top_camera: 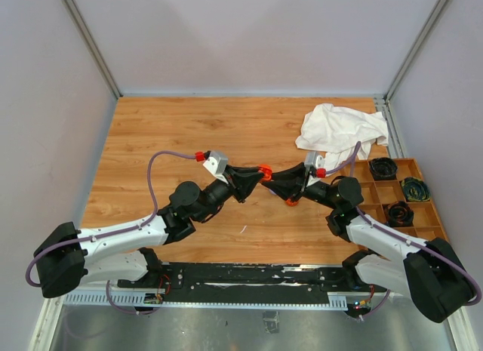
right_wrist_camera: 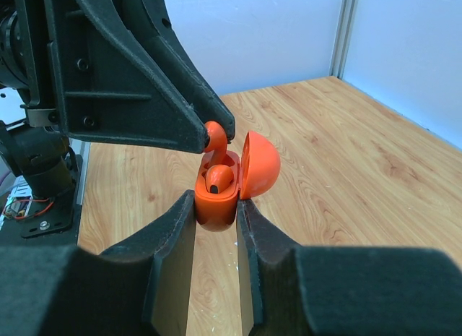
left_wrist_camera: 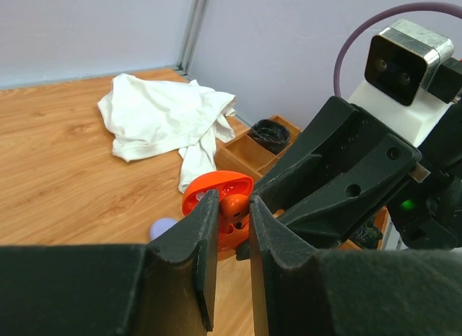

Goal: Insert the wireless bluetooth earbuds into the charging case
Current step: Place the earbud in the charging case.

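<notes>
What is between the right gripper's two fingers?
The open orange charging case, clamped at its base; the right wrist view shows it best.

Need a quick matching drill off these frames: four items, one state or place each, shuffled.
Things
1. left pincer
2. right pincer
3. white cloth
4. case lid

States or places
a. hinged open
b. shut on the orange earbud
c. lying crumpled, far right in the overhead view
d. shut on the charging case

Pairs: 1-b, 2-d, 3-c, 4-a
</notes>
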Robot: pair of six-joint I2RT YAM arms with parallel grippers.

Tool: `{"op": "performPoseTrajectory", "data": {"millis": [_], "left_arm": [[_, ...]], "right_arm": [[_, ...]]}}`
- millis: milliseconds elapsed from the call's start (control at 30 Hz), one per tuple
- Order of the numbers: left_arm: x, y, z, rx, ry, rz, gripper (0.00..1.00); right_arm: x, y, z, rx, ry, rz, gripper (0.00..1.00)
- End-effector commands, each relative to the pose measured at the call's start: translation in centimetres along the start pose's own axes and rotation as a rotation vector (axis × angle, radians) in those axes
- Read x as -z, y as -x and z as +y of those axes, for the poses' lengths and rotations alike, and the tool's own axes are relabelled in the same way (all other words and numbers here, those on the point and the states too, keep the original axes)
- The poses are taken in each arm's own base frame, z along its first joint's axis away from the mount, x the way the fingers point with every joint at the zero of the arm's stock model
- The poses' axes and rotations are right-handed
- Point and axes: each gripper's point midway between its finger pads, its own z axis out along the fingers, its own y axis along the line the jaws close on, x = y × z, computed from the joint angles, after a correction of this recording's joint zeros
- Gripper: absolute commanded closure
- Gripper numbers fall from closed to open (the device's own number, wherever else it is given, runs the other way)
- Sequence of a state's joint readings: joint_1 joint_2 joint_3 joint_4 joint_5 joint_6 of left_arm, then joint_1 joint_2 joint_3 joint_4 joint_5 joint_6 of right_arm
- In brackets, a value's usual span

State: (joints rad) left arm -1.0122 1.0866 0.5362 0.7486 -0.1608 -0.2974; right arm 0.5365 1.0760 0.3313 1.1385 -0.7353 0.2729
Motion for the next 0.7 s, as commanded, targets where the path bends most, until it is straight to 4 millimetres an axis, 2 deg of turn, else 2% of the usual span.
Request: {"op": "performPoseTrajectory", "data": {"millis": [0, 667], "left_arm": [[0.5, -0.41, -0.59, -0.003, -0.028, 0.006, 0.77], [0.52, -1.32, -0.97, -0.027, -0.062, 0.035, 0.69]], "right_arm": [[-0.11, 1.34, 0.67, 0.048, 0.024, -0.044, 0.99], [0.07, 0.82, 0.62, 0.049, 0.019, -0.032, 0.99]]}}
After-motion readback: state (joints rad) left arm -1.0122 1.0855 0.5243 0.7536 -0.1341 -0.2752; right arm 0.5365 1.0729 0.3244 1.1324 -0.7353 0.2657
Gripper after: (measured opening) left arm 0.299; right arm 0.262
